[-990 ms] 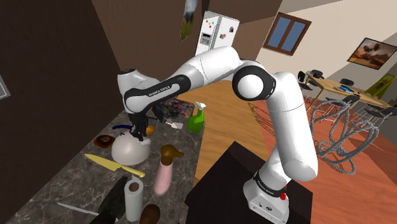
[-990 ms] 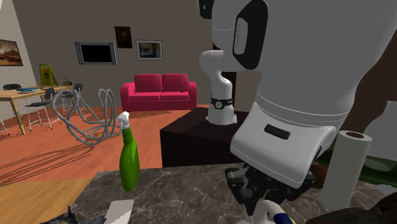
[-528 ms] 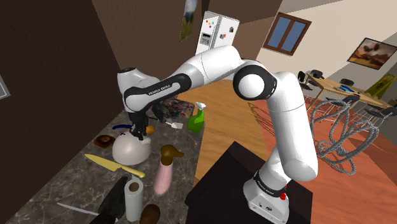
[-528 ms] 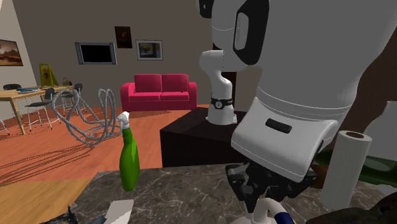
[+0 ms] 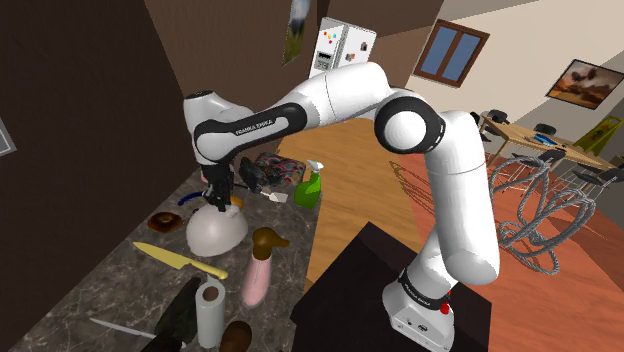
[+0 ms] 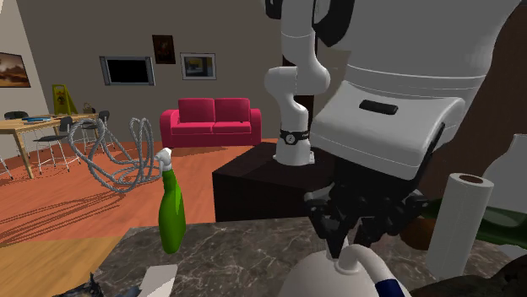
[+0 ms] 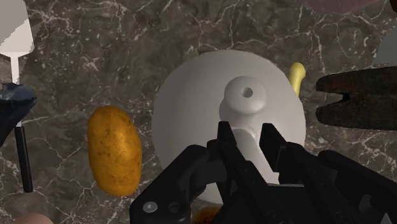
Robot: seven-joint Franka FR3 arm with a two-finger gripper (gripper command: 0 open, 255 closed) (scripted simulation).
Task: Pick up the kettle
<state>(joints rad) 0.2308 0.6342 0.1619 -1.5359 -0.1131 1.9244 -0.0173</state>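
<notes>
The kettle (image 5: 217,232) is a white domed pot with a white handle on top. It hangs a little above the dark marble counter (image 5: 90,292), between a brown ring and a pink bottle. My black gripper (image 5: 218,204) comes down on it from above and is shut on the handle. In the second exterior view the gripper (image 6: 350,246) clasps the handle over the kettle's dome (image 6: 325,278). In the wrist view both fingers (image 7: 224,137) press the handle's white stem just below its knob, and the kettle's round body (image 7: 188,108) spreads beneath the gripper (image 7: 247,131).
A green spray bottle (image 5: 311,187) stands near the counter's edge. A yellow knife (image 5: 180,260), a pink bottle with a brown top (image 5: 258,272) and a paper towel roll (image 5: 209,312) lie closer to the camera. A potato (image 7: 114,151) rests beside the kettle.
The arm has risen and carried the kettle up off the counter. In the second exterior view the hand moved up and the kettle's dome came into sight below it.
</notes>
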